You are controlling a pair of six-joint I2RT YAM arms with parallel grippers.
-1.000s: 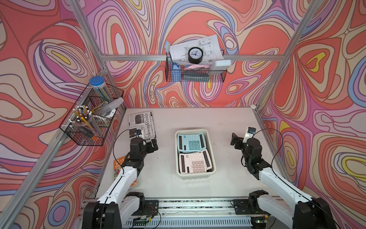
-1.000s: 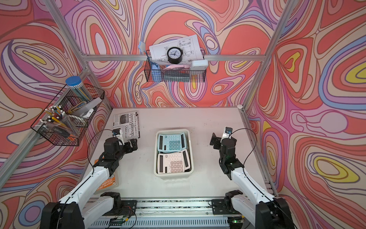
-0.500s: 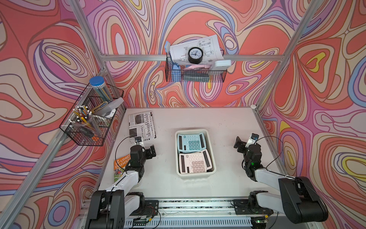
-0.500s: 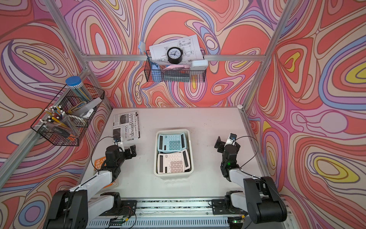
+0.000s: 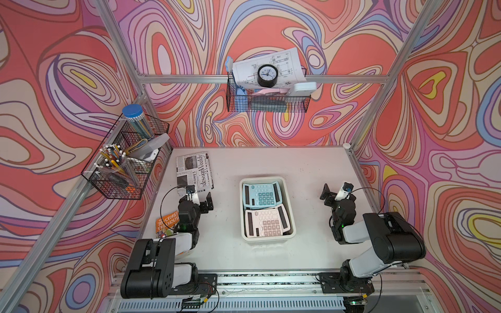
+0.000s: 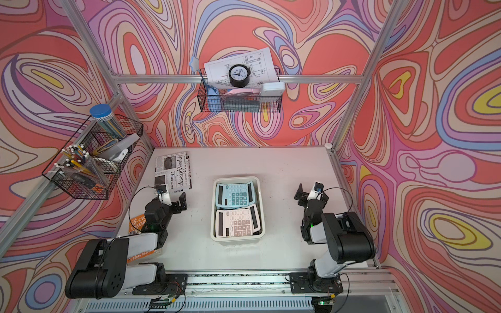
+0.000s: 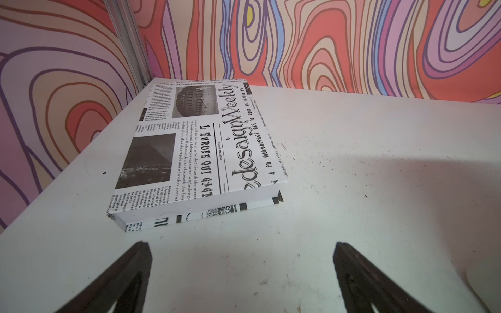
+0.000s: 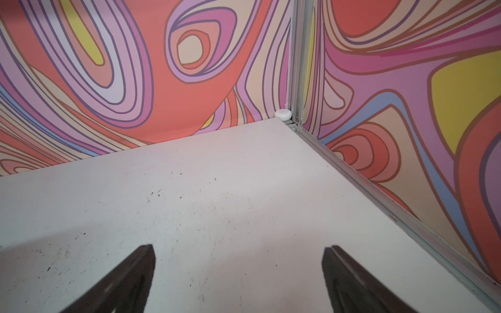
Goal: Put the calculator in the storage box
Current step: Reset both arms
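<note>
1. We log the left gripper [image 7: 241, 249] first: jaws spread wide, nothing between them, over bare table [image 7: 352, 162] near its left edge.
2. The right gripper [image 8: 238, 250]: jaws equally wide, nothing held, near the table's right edge.
3. The storage box [image 5: 268, 239]: mid-table, between the grippers, well apart from both.
4. The blue calculator [image 5: 261, 195]: face up in the box's far half.
5. The pink calculator [image 5: 267, 223]: face up in the near half, close against the blue one.
6. The newsprint book [image 5: 193, 169]: flat at the far left corner.
7. The orange book [image 5: 166, 223]: at the left edge; we see it partly under the left arm [image 5: 184, 239].
</note>
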